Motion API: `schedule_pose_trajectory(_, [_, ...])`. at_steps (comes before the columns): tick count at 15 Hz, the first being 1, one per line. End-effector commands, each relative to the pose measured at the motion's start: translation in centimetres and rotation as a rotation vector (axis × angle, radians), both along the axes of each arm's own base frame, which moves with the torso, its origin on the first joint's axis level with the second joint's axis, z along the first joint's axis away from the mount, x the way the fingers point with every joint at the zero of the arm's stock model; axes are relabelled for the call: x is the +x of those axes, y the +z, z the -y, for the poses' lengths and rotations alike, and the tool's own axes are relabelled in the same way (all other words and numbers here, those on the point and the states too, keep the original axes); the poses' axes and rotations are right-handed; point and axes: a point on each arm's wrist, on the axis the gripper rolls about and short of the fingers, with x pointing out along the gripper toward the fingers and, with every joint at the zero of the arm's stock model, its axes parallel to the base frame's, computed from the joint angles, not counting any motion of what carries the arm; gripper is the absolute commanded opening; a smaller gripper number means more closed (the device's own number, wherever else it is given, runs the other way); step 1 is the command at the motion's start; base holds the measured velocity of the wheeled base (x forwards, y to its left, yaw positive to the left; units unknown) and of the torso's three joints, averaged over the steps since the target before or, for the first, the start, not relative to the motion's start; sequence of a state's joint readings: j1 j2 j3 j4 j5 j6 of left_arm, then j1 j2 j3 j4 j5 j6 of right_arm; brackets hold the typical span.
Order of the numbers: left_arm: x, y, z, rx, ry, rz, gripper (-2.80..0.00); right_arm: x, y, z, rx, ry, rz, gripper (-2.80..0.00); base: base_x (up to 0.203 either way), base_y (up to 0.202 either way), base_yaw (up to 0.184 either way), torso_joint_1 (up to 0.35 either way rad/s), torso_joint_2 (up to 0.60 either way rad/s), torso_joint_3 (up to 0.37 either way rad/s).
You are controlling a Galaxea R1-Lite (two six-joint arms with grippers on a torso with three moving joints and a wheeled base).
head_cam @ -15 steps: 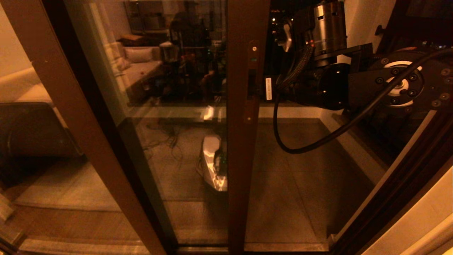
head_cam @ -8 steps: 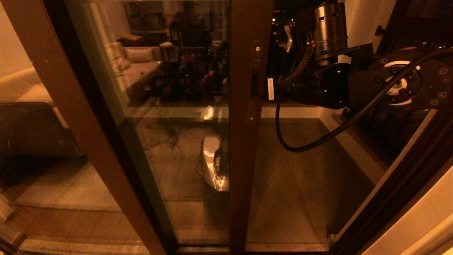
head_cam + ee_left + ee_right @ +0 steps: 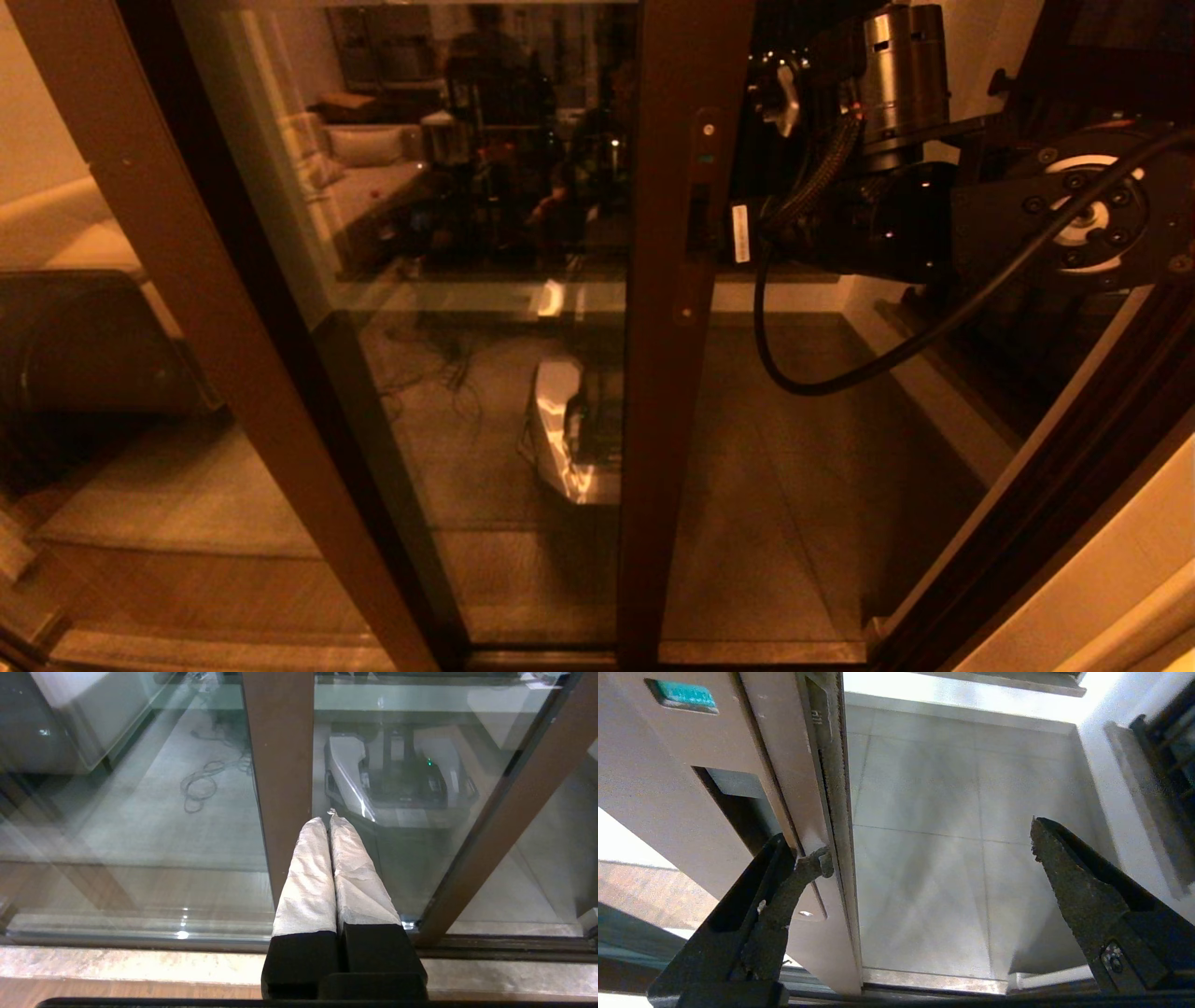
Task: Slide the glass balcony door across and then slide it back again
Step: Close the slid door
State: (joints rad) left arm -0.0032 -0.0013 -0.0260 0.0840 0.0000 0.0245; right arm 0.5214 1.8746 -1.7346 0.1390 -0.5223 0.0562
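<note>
Right gripper [image 3: 929, 844] at handle height on the glass balcony door [image 3: 485, 280], reaching in from the open side. Fingers spread wide, gripping nothing. One fingertip [image 3: 817, 861] is hooked against the door's leading edge, just below the dark recessed handle [image 3: 738, 807]; whether it sits inside the recess or only on the edge, cannot tell. The other finger [image 3: 1069, 877] stands well clear in the open gap, with balcony floor tiles [image 3: 934, 849] between the two. Green mark [image 3: 682, 695] on the upright lies beyond the handle from the hooked tip.

In the head view, the door's handle upright [image 3: 686, 327] stands just beside the right arm's wrist, white label [image 3: 740, 233] on its edge.

Left gripper [image 3: 331, 819] low near the door track [image 3: 140, 940], white-wrapped fingers [image 3: 310, 877] pressed together, holding nothing, tips pointing toward a brown frame upright [image 3: 280, 765] and glass ahead.
</note>
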Motion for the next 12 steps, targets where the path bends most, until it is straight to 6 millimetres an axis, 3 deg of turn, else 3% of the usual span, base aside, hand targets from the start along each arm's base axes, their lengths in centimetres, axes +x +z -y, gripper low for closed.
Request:
schedule_pose_trajectory(1, [0.0, 0.0, 0.0, 0.000, 0.000, 0.000, -2.80, -0.4, 0.4, 0.7, 0.003, -0.015, 0.007, 0.00, 0.000, 0.000, 0.000, 0.000, 0.00, 0.000])
schedule_pose_trajectory(12, [0.0, 0.0, 0.0, 0.000, 0.000, -0.001, -2.80, -2.8, 1.1, 2.6, 0.002, -0.028, 0.007, 0.00, 0.000, 0.000, 0.000, 0.000, 0.00, 0.000])
